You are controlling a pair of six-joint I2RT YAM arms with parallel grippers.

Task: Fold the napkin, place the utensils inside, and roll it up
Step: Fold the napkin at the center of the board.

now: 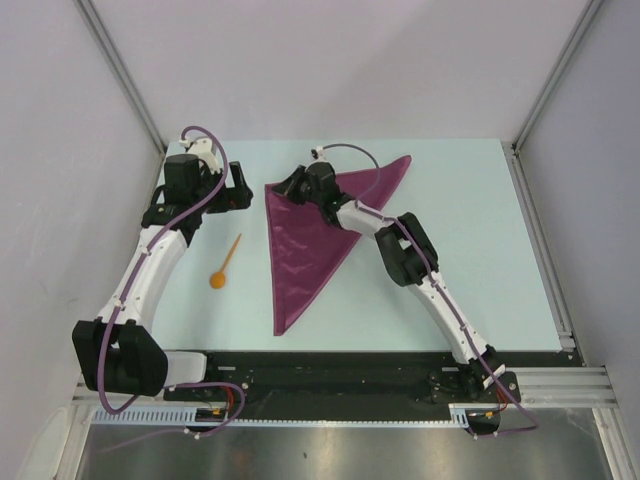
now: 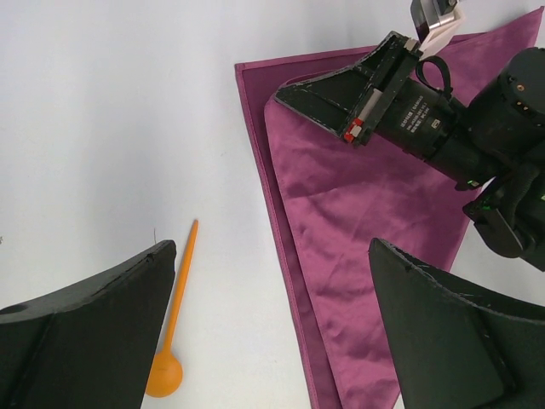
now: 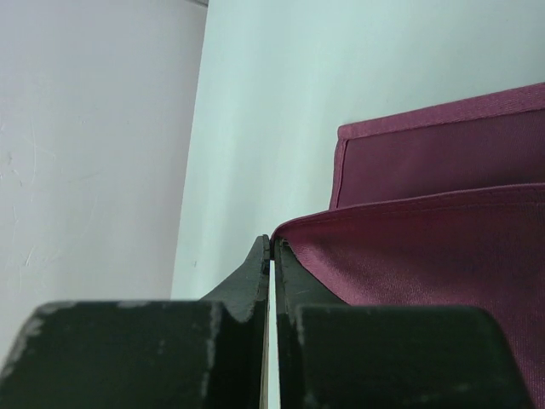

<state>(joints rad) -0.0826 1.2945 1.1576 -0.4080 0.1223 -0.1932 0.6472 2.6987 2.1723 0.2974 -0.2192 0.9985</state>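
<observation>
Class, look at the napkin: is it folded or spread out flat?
Folded. The napkin lies as a triangle; the left wrist view shows two layers, edges offset.

Pale table (image 1: 470,230), white walls (image 1: 340,60) (metal rail (image 1: 560,383), probably).

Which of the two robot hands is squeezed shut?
The right hand, pinching the corner of the purple napkin with its fingers pressed together. The left hand has its fingers spread wide and holds nothing.
</observation>
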